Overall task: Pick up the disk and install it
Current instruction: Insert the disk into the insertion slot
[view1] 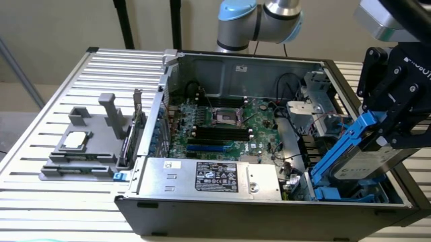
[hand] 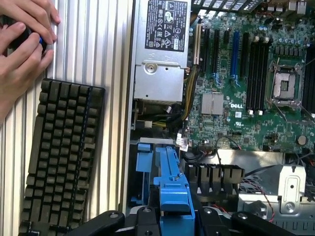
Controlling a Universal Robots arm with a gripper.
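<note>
Gripper [view1: 389, 132] is clamped on the disk [view1: 364, 164], gripping it by the upper end, blue rails and all, above the open computer case [view1: 202, 214] on the exterior view's right. Disk hangs tilted, its long axis slanting from the jaws down toward the blue drive bay [view1: 336, 194] in the case's near corner, lower edge right at the bay's mouth and, by the look of it, not seated yet. Power supply [view1: 215, 176] sits just beside that bay, and a person's hands [hand: 22, 44] rest well off by the keyboard [hand: 61, 157].
</note>
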